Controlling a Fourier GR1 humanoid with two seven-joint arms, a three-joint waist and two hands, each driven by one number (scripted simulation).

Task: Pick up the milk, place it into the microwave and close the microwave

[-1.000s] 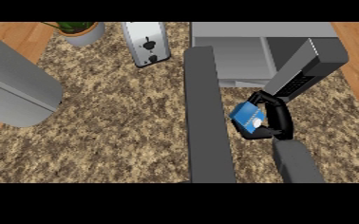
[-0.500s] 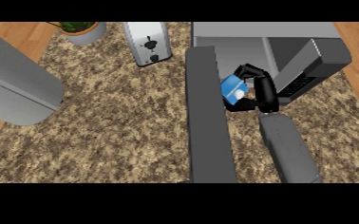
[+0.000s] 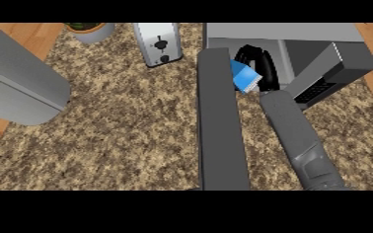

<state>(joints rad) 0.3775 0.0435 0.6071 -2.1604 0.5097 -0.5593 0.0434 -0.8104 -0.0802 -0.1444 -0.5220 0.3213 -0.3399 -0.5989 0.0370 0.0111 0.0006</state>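
Note:
The milk (image 3: 244,76) is a small blue and white carton, and my right hand (image 3: 264,69) is curled round it at the mouth of the open microwave (image 3: 291,34). The carton sits between the hand and the microwave door (image 3: 218,123), which swings out toward me as a long dark grey slab. My right forearm (image 3: 299,138) comes up from the lower right. A large grey object stands on the counter at the left edge; my left arm is out of sight.
A silver toaster (image 3: 158,43) stands at the back, left of the microwave. A potted plant (image 3: 91,29) sits at the back left corner. The speckled counter (image 3: 124,128) spreads left of the door, with wooden edges at both sides.
My right hand has carried the milk up and away from me, from the counter beside the door to the microwave's opening. My view has shifted a little.

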